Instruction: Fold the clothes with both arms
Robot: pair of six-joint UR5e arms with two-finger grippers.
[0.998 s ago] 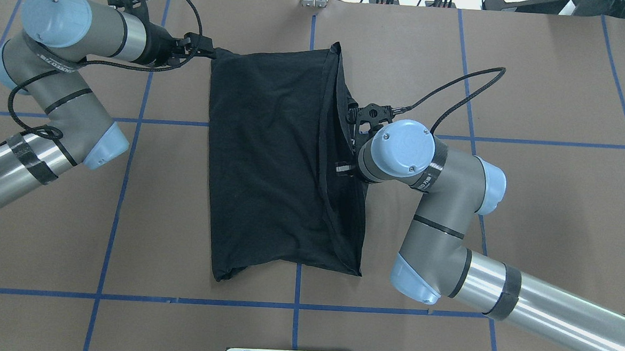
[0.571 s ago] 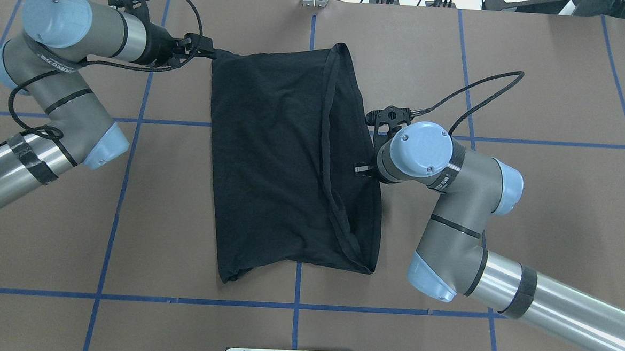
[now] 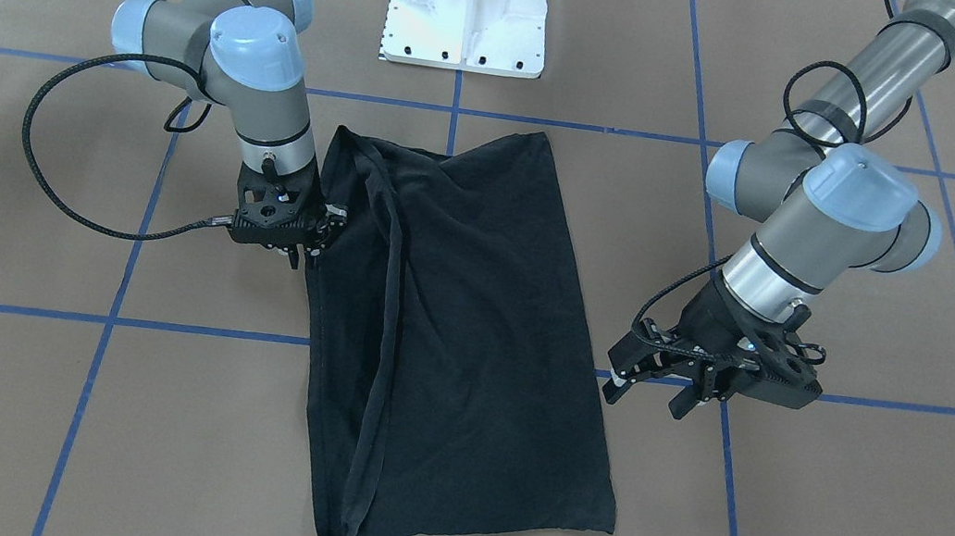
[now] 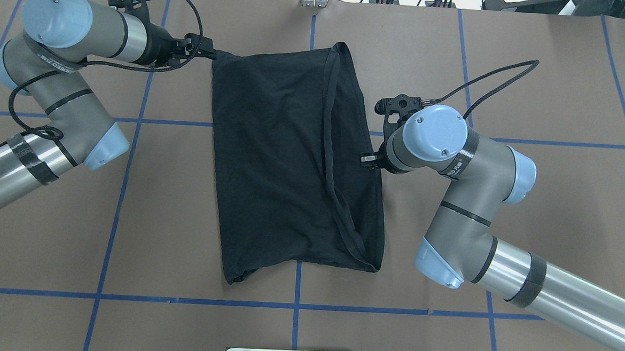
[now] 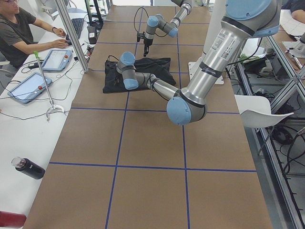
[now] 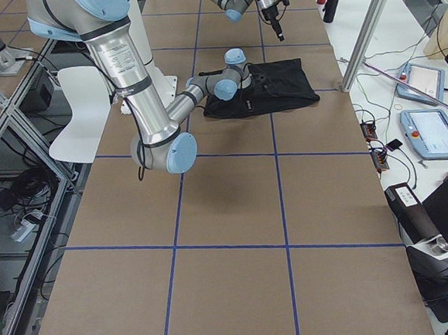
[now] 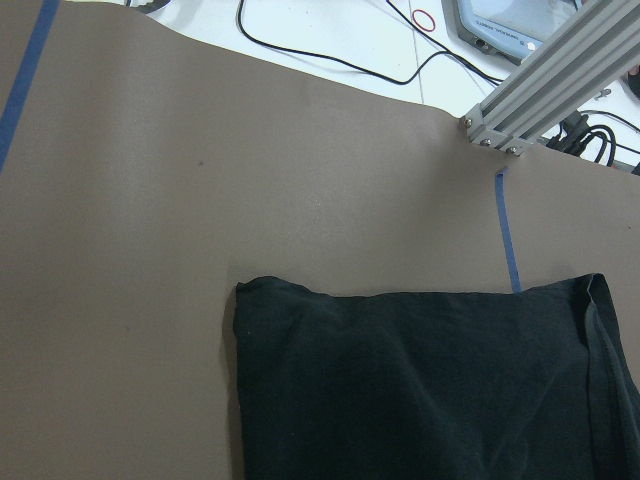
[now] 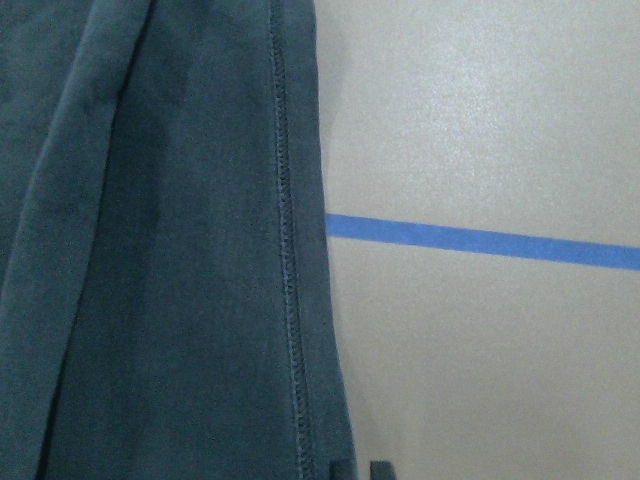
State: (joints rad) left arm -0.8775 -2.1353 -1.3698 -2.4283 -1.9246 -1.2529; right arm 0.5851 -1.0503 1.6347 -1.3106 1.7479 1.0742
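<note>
The black T-shirt lies folded into a long rectangle on the brown table, logo hidden; it also fills the left of the right wrist view as dark cloth. My right gripper sits low at the middle of the shirt's right hem, starting to open at that edge, its two tips close together. In the front view it is beside the shirt. My left gripper hovers open above the table, off the shirt's far-left corner, holding nothing.
The white pedestal base stands at the near table edge. Blue tape lines cross the brown surface. An aluminium post and cables lie past the far edge, where a person sits with tablets.
My right gripper has moved to the right, dragging the shirt's right edge outward and flattening its folded flap. The left arm has stayed put.
</note>
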